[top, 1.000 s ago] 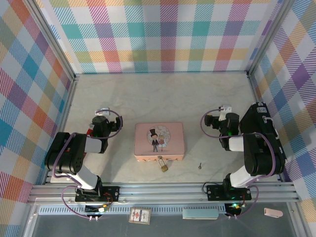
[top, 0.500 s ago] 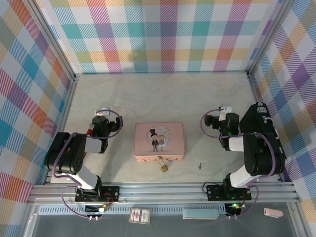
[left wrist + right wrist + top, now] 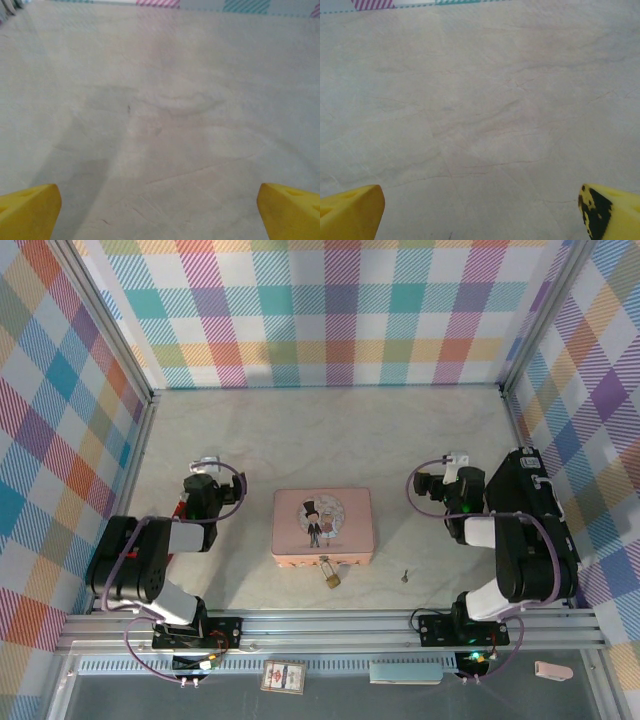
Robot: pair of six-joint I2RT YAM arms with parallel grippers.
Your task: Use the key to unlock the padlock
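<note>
The small brass padlock (image 3: 331, 579) lies on the table against the front edge of the pink picture tin (image 3: 322, 525), with its shackle at the tin's clasp. To its right, about a hand's width away, the tiny dark key (image 3: 405, 576) lies alone on the table. My left gripper (image 3: 205, 472) sits folded back, left of the tin. The right gripper (image 3: 441, 481) is folded back, right of the tin. Both are well away from padlock and key. In the wrist views, the left gripper (image 3: 159, 215) and the right gripper (image 3: 480, 212) stand open, yellow fingertips (image 3: 27, 210) (image 3: 612, 210) wide apart over bare table.
Checked walls (image 3: 330, 310) close the table on three sides, and a metal rail (image 3: 330, 625) runs along the near edge. The marbled tabletop (image 3: 330, 440) stretches behind the tin. A small card (image 3: 283, 676) and a pale bar (image 3: 405, 672) lie below the rail.
The left arm has shifted slightly. The right arm, tin, padlock and key have not moved.
</note>
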